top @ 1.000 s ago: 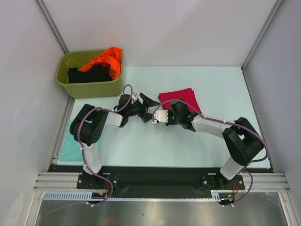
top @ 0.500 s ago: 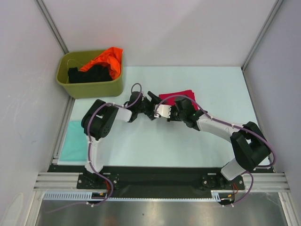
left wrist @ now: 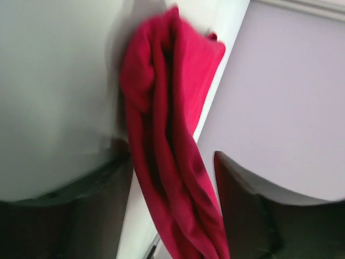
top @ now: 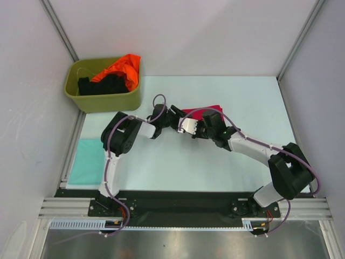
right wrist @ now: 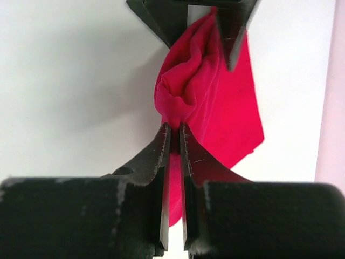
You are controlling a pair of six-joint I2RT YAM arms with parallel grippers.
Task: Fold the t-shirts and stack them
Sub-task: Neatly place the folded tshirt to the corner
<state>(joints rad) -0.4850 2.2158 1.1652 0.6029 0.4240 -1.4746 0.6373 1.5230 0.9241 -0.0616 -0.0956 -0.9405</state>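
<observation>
A crimson-red t-shirt (top: 188,112) lies bunched at mid-table, mostly under both arms. My right gripper (top: 184,123) is shut on a pinched-up fold of the red t-shirt (right wrist: 215,102), the jaws (right wrist: 175,129) pressed together with cloth between them. My left gripper (top: 177,116) faces it from the left. Its dark fingers (left wrist: 253,216) stand apart on either side of the hanging red cloth (left wrist: 172,140), with a gap showing on one side. A pale teal t-shirt (top: 89,167) lies folded flat at the left edge. Orange (top: 121,67) and black (top: 99,85) t-shirts sit in the tub.
The olive-green tub (top: 105,100) stands at the back left of the pale table (top: 178,167). Grey walls close in on both sides and at the back. The left gripper's fingertips (right wrist: 234,32) show at the top of the right wrist view.
My left arm has swung right to the red t-shirt and its jaws have narrowed around the cloth. The right gripper kept its hold and rose slightly.
</observation>
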